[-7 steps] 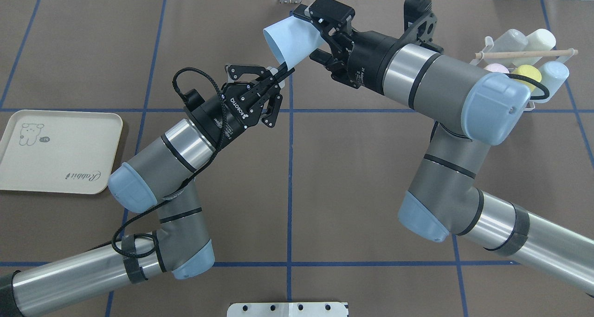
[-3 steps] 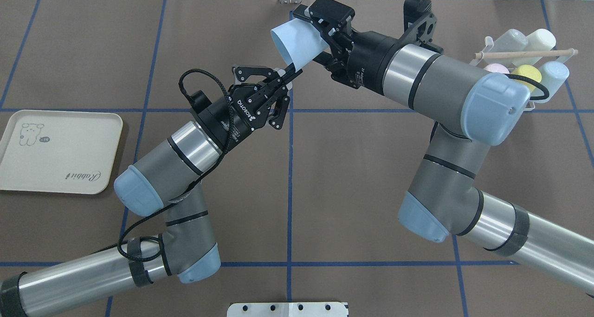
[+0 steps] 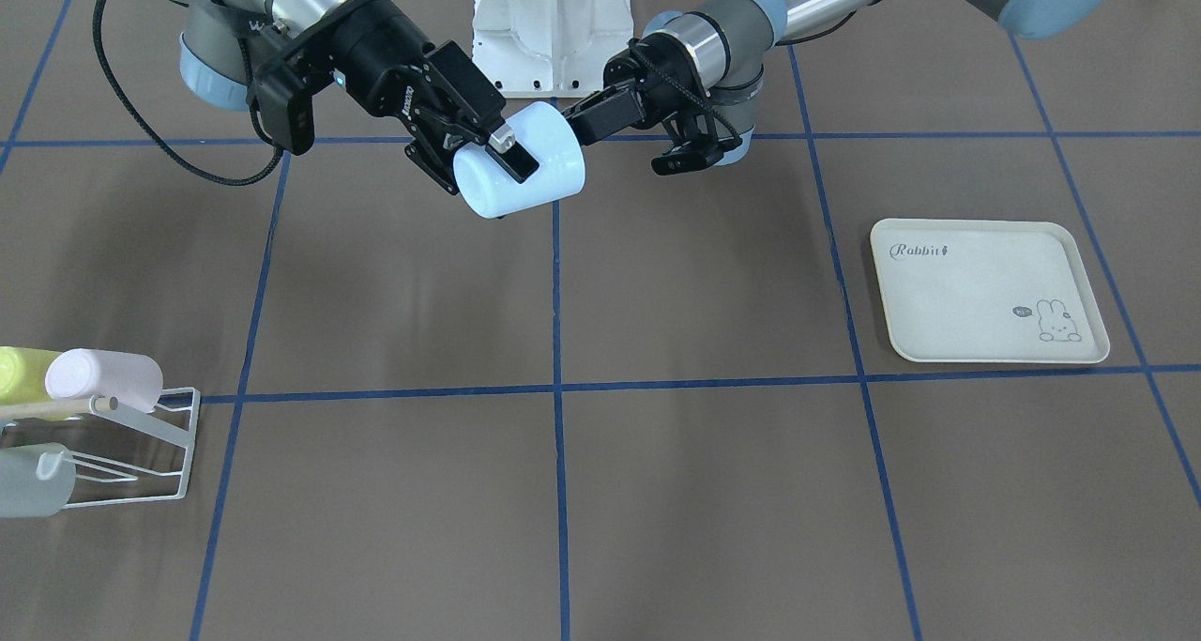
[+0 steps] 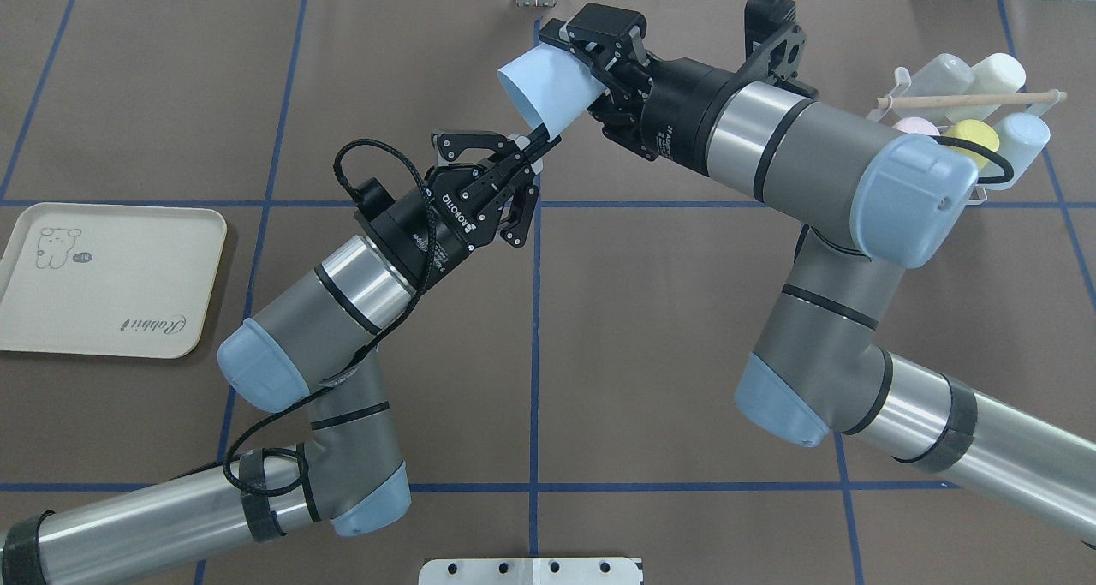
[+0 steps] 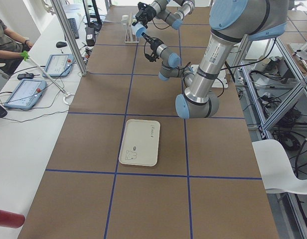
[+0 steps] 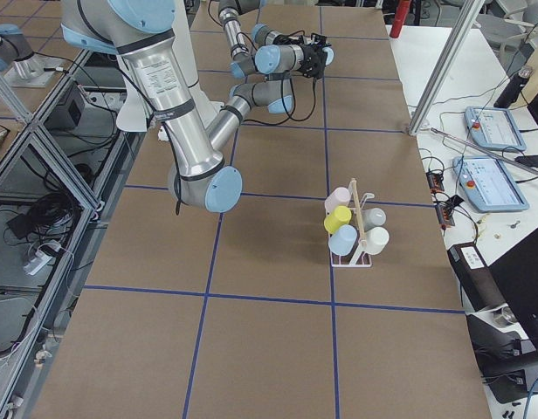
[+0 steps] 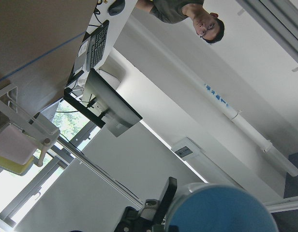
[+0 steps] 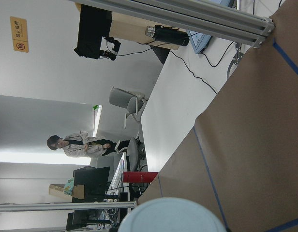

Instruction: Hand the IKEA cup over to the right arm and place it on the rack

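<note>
The pale blue IKEA cup (image 4: 544,92) hangs on its side above the table's far middle, also seen from across the table (image 3: 525,167). My right gripper (image 4: 574,75) is closing on its body, and one finger pad (image 3: 511,158) lies across the cup wall. My left gripper (image 4: 550,140) reaches in from the lower left, its fingers pinched together on the cup's rim. The white wire rack (image 4: 899,75) with its wooden rod stands at the far right and holds several pastel cups. The cup's rounded wall fills the bottom of the left wrist view (image 7: 221,210).
A cream rabbit-print tray (image 4: 103,277) lies at the left edge. The rack (image 3: 192,434) stands near the operators' side. Desks with tablets and a seated person (image 5: 4,40) line the table's far side. The right arm's elbow hangs close in front of the rack.
The left arm moved right and carried the cup deeper between the right gripper's fingers. Those fingers have closed in on the cup. The cup's mouth tipped slightly downward.
</note>
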You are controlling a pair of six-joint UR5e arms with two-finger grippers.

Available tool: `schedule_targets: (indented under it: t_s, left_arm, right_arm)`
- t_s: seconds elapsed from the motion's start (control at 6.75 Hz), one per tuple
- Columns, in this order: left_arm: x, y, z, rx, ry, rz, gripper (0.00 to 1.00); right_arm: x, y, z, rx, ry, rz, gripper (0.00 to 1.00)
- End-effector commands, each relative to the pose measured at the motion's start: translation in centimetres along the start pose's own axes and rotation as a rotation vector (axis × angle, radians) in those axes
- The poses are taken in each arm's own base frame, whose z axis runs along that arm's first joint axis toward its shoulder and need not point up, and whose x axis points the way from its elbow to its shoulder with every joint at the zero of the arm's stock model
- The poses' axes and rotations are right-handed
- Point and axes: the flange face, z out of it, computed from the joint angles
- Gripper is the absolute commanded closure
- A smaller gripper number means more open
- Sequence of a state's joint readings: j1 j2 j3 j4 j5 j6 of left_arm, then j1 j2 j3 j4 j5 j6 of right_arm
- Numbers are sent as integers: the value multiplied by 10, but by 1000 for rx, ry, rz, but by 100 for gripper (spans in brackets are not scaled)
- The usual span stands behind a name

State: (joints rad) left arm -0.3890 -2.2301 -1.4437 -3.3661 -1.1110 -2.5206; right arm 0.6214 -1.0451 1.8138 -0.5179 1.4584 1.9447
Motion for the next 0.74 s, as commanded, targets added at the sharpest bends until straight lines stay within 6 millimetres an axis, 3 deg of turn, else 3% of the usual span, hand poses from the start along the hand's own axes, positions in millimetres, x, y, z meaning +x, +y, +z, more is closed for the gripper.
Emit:
schedule_targets:
  t_s: [0.0, 0.3, 0.59]
  left_arm:
    - [2, 1, -1, 0, 5, 43, 1]
    - [0, 1, -3, -4, 4, 105, 0]
    - [4, 0, -5, -9, 6, 113, 0]
  right_arm:
    - [-1, 0, 0, 0, -3, 2, 100]
    - [-2, 0, -1, -1, -5, 2, 100]
    - [-11, -23, -4, 37, -13, -13, 100]
